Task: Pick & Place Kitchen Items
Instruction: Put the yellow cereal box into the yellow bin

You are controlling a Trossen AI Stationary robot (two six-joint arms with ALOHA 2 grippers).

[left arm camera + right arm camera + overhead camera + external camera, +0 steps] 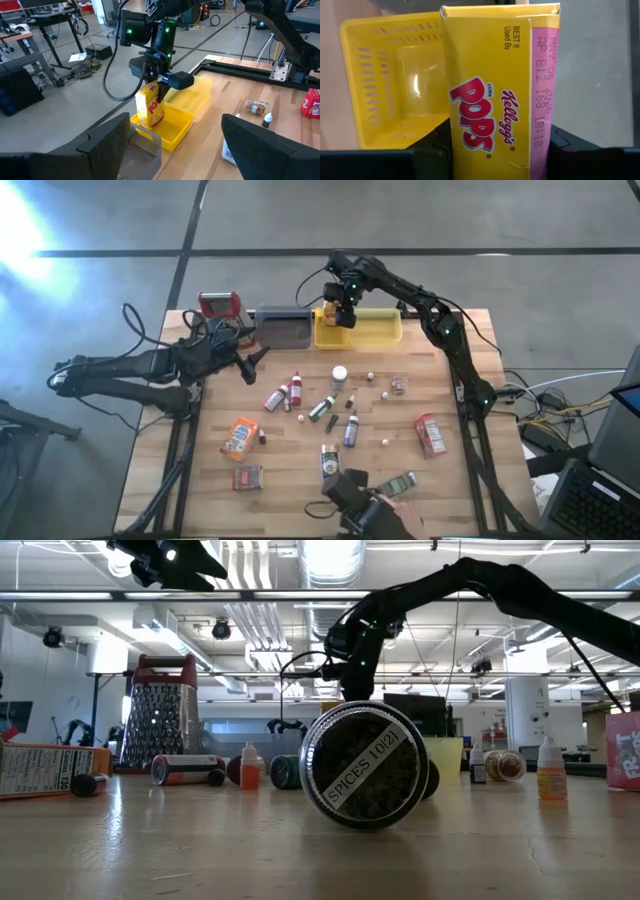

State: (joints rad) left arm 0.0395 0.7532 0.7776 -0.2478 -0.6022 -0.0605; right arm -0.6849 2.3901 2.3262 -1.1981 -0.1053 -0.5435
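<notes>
At the near edge of the wooden table (pixel 300 480), a person's hand (pixel 385 515) shows beside a dark object. In the low view a round spice tin (pixel 365 765) lies on its side close to the camera, its clear lid facing out. Around the middle of the table the loose kitchen items are scattered: an orange packet (pixel 240 436), a small dark packet (pixel 247 477) nearer the front, a red packet (pixel 431 434) toward the right, a white-capped bottle (pixel 339 376), and several tiny bottles (pixel 322 409) lying between them. Farther back on the left, the left gripper (pixel 258 361) hangs over the table near the grey tray (pixel 283 330), its fingers (pixel 107 142) spread wide and holding nothing. At the back edge sit a red-topped grater (pixel 220 305), the grey tray and, touching it, the yellow tray (pixel 375 330). The right gripper (pixel 338 315) is over the left end of the yellow tray, its fingers closed on a small yellow cereal box (pixel 495 95), which stands upright with its lower end down in the tray's far corner.
</notes>
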